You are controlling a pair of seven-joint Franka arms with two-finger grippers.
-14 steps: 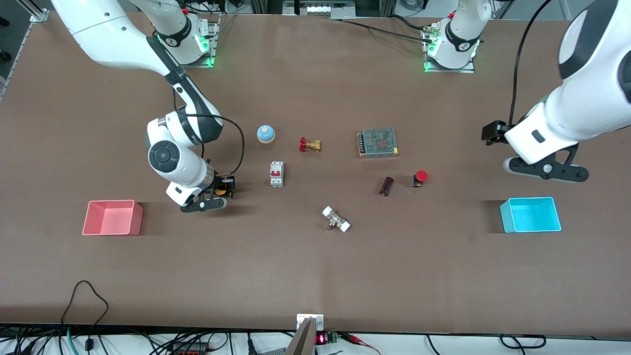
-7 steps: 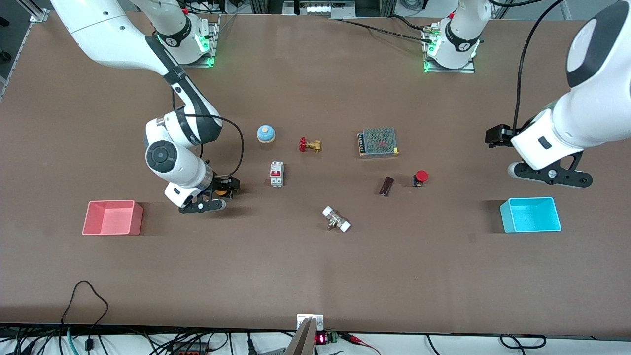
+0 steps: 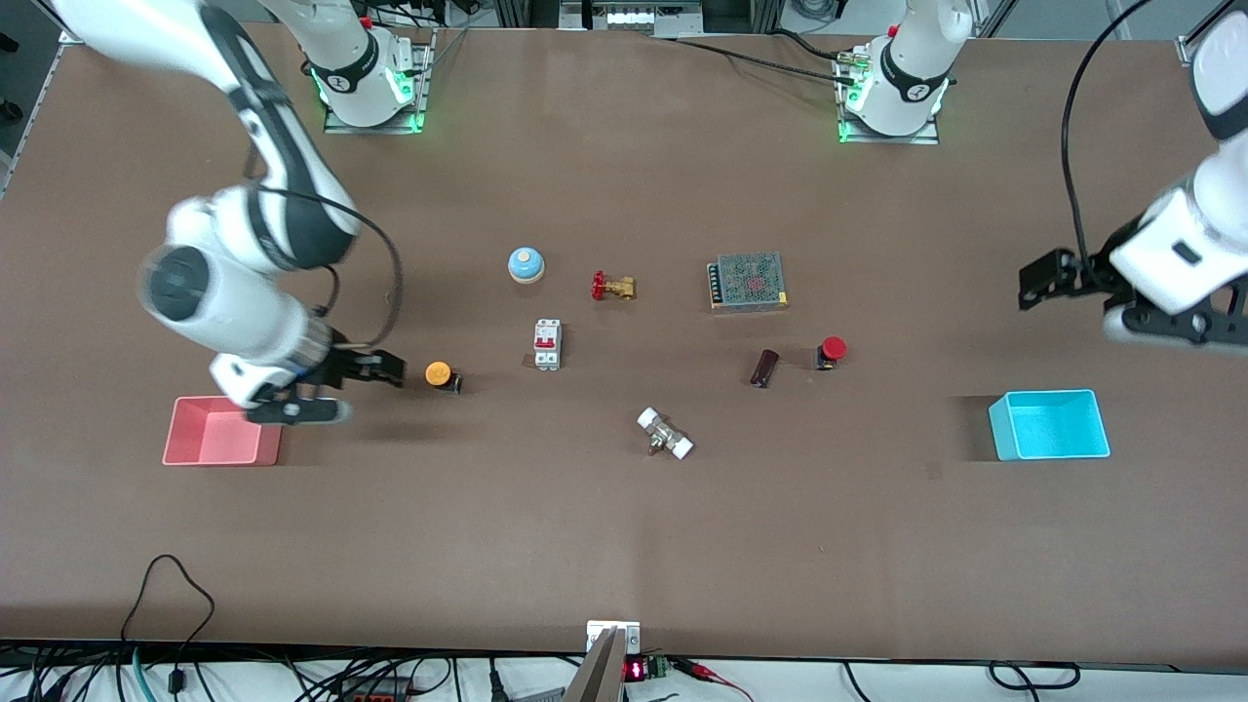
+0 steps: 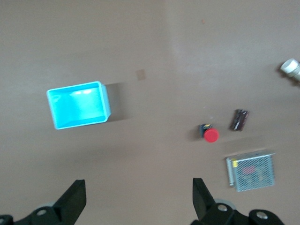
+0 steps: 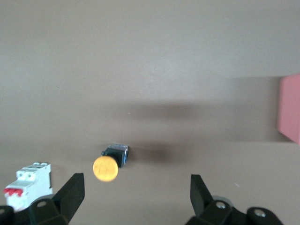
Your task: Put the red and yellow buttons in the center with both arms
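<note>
The yellow button (image 3: pixel 439 373) stands free on the brown tabletop (image 3: pixel 624 526), beside a white circuit breaker (image 3: pixel 547 344); the right wrist view shows its round cap (image 5: pixel 107 167) on a black base. My right gripper (image 3: pixel 295 409) (image 5: pixel 136 187) hangs open and empty above the table, between the yellow button and the pink bin. The red button (image 3: pixel 832 350) (image 4: pixel 211 135) sits alone on the table toward the left arm's end. My left gripper (image 3: pixel 1170 330) (image 4: pixel 138 187) is open, empty and raised above the table near the blue bin.
A pink bin (image 3: pixel 221 430) lies under the right arm's hand and a blue bin (image 3: pixel 1049 424) at the left arm's end. A blue bell (image 3: pixel 526 264), brass valve (image 3: pixel 612 287), power supply (image 3: pixel 748 281), dark brown part (image 3: pixel 764 368) and white fitting (image 3: pixel 665 434) lie mid-table.
The right gripper opened, let go of the yellow button, rose and drew back toward the pink bin. The left arm swung farther toward its end of the table.
</note>
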